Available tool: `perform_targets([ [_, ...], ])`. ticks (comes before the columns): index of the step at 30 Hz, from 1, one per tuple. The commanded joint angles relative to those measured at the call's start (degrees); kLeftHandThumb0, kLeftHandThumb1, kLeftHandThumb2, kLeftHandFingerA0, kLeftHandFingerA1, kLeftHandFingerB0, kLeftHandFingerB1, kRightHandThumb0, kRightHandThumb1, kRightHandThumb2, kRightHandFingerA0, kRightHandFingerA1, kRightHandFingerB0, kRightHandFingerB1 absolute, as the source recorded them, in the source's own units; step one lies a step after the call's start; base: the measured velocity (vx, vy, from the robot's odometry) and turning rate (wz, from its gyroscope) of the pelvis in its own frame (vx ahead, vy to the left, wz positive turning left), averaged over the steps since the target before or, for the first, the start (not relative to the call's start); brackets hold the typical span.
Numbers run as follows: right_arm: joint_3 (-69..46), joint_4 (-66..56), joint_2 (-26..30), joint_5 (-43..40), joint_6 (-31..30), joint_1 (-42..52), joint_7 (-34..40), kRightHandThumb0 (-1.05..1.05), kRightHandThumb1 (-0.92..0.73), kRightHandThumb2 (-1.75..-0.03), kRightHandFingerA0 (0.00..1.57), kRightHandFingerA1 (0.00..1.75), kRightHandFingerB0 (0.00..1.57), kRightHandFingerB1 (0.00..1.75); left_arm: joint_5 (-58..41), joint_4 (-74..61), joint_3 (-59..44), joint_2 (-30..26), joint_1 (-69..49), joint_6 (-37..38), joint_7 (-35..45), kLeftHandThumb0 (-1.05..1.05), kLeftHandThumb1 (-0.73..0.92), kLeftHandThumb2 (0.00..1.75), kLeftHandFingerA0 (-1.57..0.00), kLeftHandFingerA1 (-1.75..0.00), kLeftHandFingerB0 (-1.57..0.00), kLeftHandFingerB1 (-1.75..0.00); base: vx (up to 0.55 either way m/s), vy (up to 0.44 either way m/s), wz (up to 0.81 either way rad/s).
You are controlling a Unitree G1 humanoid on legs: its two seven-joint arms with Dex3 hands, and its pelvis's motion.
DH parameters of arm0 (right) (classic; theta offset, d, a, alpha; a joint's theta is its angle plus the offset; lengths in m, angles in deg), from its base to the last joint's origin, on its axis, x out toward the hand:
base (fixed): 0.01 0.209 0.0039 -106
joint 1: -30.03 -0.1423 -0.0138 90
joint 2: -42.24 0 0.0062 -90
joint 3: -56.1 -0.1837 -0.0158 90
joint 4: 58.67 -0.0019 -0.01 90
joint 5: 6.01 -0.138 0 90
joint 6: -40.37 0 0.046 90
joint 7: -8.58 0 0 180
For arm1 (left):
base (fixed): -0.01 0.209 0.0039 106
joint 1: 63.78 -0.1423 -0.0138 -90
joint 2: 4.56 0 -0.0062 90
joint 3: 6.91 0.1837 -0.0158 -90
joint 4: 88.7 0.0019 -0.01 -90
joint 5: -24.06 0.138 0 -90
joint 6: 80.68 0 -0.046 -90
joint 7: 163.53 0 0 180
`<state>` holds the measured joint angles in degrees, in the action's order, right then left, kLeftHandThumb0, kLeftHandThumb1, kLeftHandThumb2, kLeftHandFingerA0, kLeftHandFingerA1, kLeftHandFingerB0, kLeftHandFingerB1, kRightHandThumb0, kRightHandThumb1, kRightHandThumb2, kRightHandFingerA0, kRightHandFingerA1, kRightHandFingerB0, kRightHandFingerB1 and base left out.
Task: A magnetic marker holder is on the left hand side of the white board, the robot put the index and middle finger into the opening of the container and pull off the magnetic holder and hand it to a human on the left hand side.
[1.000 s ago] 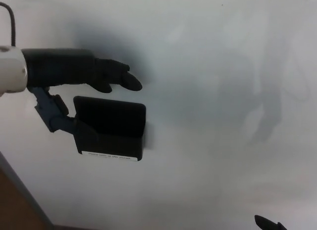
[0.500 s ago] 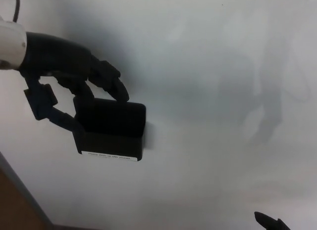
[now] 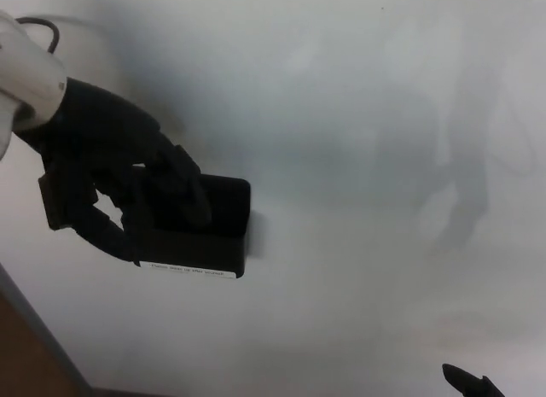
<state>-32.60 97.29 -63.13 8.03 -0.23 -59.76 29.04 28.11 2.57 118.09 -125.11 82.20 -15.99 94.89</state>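
Note:
A black magnetic marker holder (image 3: 220,235) clings to the whiteboard (image 3: 358,158) at the left, with a white label strip along its bottom edge. My left hand (image 3: 119,179) comes in from the upper left and lies over the holder's top left. Its two fingers (image 3: 183,188) curl down over the holder's top opening, and the thumb (image 3: 85,222) reaches along the holder's left side. The holder still sits flat against the board. Only a black tip of my right hand (image 3: 467,382) shows at the bottom right.
The whiteboard fills nearly the whole view, with faint shadows on its right half. Its dark frame edge (image 3: 34,329) runs diagonally across the bottom left corner, with a brown surface (image 3: 21,363) beyond it.
My left hand has dropped from above the holder and turned downward; its fingers, stretched out a second ago, now curl over the holder's top opening. The holder has not moved.

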Motion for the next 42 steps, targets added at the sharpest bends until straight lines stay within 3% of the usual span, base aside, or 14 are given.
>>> perform_targets([
  [1, 0.2, 0.8, 1.0, 0.6, 1.4, -0.1, 1.7, -0.52, -0.65, -0.60, 0.65, 0.45, 0.49, 0.39, 3.8, 1.6, 1.4, 1.1, -1.8, 0.1, 0.3, -0.81, 0.56, 0.90, -0.34, -0.52, -0.04, -0.25, 0.00, 0.000, 0.00],
  [7, 0.3, 1.0, 1.0, 0.4, 1.5, -0.1, 1.5, -0.52, -0.65, -0.60, 0.65, 0.45, 0.53, 0.40, 5.6, 2.2, 0.3, 3.0, -4.2, -0.7, -3.5, -0.76, 0.51, 0.87, -0.35, -0.52, -0.02, -0.20, 0.00, 0.000, 0.00],
  [8, 0.1, 1.0, 0.9, 0.1, 1.5, -0.1, 1.1, -0.53, -0.65, -0.60, 0.65, 0.45, 0.54, 0.41, 5.7, 2.1, -0.5, 3.5, -4.7, -1.1, -4.7, -0.75, 0.63, 0.59, -0.45, -0.40, -0.03, -0.22, 0.00, 0.000, 0.00],
  [14, 0.5, 1.1, 1.3, 0.6, 1.4, -0.2, 1.6, -0.54, -0.65, -0.60, 0.66, 0.45, 0.57, 0.41, 5.9, 2.0, -3.8, 4.9, -5.9, 0.2, -8.0, -0.79, 0.49, 0.87, -0.39, -0.53, 0.00, -0.11, 0.00, 0.000, 0.00],
  [24, 0.8, 1.0, 1.2, 1.0, 1.1, -0.2, 2.0, -0.58, -0.61, -0.63, 0.65, 0.48, 0.55, 0.43, 6.0, 0.6, -7.3, 4.7, -7.4, 0.8, -9.7, -0.77, 0.49, 0.84, -0.41, -0.53, -0.03, -0.11, 0.00, 0.000, 0.00],
  [25, 0.8, 0.9, 1.3, 1.0, 0.9, -0.2, 2.0, -0.58, -0.61, -0.63, 0.65, 0.48, 0.55, 0.43, 6.0, 0.5, -7.5, 4.7, -7.1, 0.7, -9.6, -0.74, 0.58, 0.58, -0.49, -0.42, 0.00, -0.21, 0.00, 0.000, 0.00],
  [28, 0.9, 0.9, 1.5, 1.4, 0.9, -0.4, 2.3, -0.58, -0.63, -0.62, 0.65, 0.47, 0.56, 0.43, 6.0, 0.7, -8.2, 4.9, -5.8, 0.6, -9.2, -0.77, 0.48, 0.85, -0.27, -0.49, 0.00, -0.11, 0.00, 0.000, 0.00],
  [30, 0.8, 0.8, 1.5, 1.2, 1.0, -0.4, 2.1, -0.58, -0.61, -0.64, 0.66, 0.48, 0.56, 0.43, 6.0, 0.7, -8.5, 4.8, -4.9, 0.2, -8.7, -0.75, 0.58, 0.59, -0.31, -0.36, 0.00, -0.19, 0.00, 0.000, 0.00],
  [31, 0.8, 0.8, 1.6, 1.3, 1.0, -0.4, 2.2, -0.50, -0.53, -0.94, 0.66, 0.66, 0.44, 0.54, 5.8, 0.8, -8.8, 4.8, -4.8, 0.5, -8.7, -0.74, 0.58, 0.60, -0.35, -0.38, 0.00, -0.20, 0.00, 0.000, 0.00],
  [33, 0.9, 0.8, 1.6, 1.4, 1.0, -0.4, 2.4, -0.56, -0.61, -0.63, 0.71, 0.50, 0.56, 0.44, 5.6, 0.9, -9.2, 4.6, -5.0, 0.8, -8.6, -0.73, 0.58, 0.57, -0.37, -0.38, 0.00, -0.22, 0.00, 0.000, 0.00],
  [36, 0.8, 0.9, 1.4, 1.2, 1.0, -0.5, 2.1, -0.57, -0.60, -0.63, 0.72, 0.50, 0.56, 0.44, 5.9, 0.8, -9.3, 4.3, -6.1, 1.4, -8.7, -0.74, 0.59, 0.58, -0.38, -0.39, 0.00, -0.22, 0.00, 0.000, 0.00],
  [37, 0.9, 1.0, 1.4, 1.2, 1.1, -0.5, 2.1, -0.58, -0.60, -0.63, 0.69, 0.49, 0.57, 0.44, 6.2, 0.6, -9.1, 4.1, -6.8, 1.6, -8.9, -0.78, 0.49, 0.85, -0.41, -0.53, -0.01, -0.12, 0.00, 0.000, 0.00],
  [39, 1.1, 1.0, 1.3, 1.4, 1.2, -0.3, 2.2, -0.50, -0.53, -0.94, 0.66, 0.65, 0.45, 0.55, 6.6, 0.1, -8.8, 3.9, -7.8, 1.3, -9.1, -0.74, 0.59, 0.58, -0.40, -0.40, 0.00, -0.22, 0.00, 0.000, 0.00],
  [42, 1.2, 1.0, 1.2, 1.4, 1.4, -0.2, 2.1, -0.57, -0.61, -0.63, 0.67, 0.48, 0.57, 0.44, 6.7, 0.0, -8.7, 4.2, -9.6, 1.5, -9.9, -0.78, 0.48, 0.84, -0.38, -0.52, 0.00, -0.14, 0.00, 0.000, 0.00],
])
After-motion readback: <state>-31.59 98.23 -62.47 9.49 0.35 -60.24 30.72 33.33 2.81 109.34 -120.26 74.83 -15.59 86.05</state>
